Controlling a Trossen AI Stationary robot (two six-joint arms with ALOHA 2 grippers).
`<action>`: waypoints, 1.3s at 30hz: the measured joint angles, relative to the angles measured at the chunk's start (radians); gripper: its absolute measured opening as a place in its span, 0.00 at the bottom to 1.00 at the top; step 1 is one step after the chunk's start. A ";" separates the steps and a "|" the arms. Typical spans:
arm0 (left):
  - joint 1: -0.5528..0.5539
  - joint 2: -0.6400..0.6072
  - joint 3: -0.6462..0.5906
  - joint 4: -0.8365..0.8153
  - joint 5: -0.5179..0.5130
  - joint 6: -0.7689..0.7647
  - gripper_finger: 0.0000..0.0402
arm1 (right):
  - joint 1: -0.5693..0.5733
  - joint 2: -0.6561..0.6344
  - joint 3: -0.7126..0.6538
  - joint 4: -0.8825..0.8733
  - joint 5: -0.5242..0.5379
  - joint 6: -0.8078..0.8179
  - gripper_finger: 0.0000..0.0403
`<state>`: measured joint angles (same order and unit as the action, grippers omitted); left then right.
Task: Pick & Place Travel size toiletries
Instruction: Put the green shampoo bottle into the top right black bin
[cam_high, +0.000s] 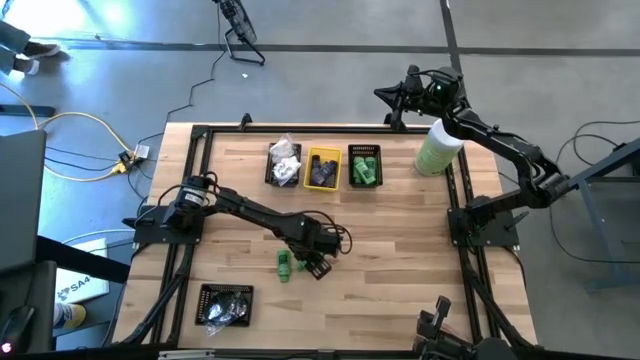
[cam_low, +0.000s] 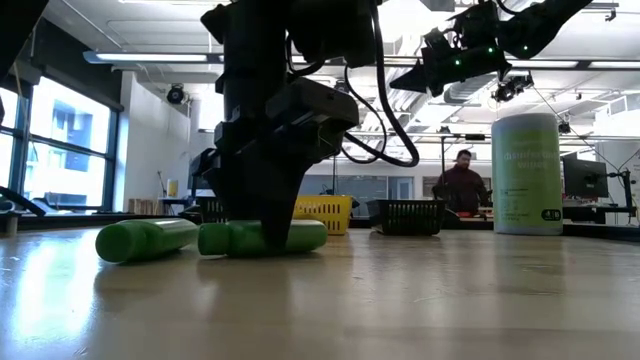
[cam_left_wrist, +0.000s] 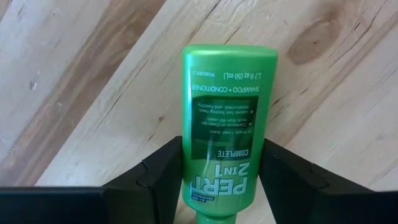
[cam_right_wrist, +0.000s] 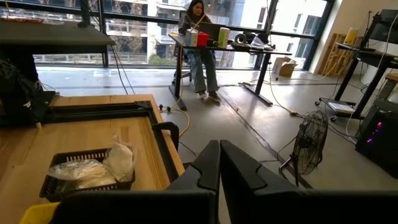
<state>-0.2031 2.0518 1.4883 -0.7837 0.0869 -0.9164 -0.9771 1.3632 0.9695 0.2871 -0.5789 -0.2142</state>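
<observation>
Left wrist view alone reads the label: Pert 2in1 shampoo bottle (cam_left_wrist: 228, 124) lying on the surface (cam_left_wrist: 74, 74), between left gripper (cam_left_wrist: 221, 177) jaws, contact unclear. Right gripper (cam_right_wrist: 219, 165) jaws clenched, empty.

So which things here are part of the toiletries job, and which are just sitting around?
Job:
- green bottle between left gripper fingers
- second green bottle beside it
- bins of toiletries
- black bin near the front

Not involved:
- pale-green canister
- right gripper, shut, off the table
</observation>
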 joint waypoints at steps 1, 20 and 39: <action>0.000 0.000 0.000 0.000 -0.001 -0.002 0.46 | 0.000 0.000 0.000 0.000 0.000 0.000 0.01; 0.000 0.000 0.000 0.008 -0.010 -0.003 0.47 | -0.001 0.000 0.000 0.000 0.000 -0.003 0.01; -0.001 0.000 0.000 0.029 -0.068 0.030 0.46 | -0.001 0.000 0.000 0.000 0.000 -0.002 0.01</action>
<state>-0.2043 2.0521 1.4883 -0.7546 0.0186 -0.8866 -0.9779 1.3632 0.9695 0.2867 -0.5793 -0.2157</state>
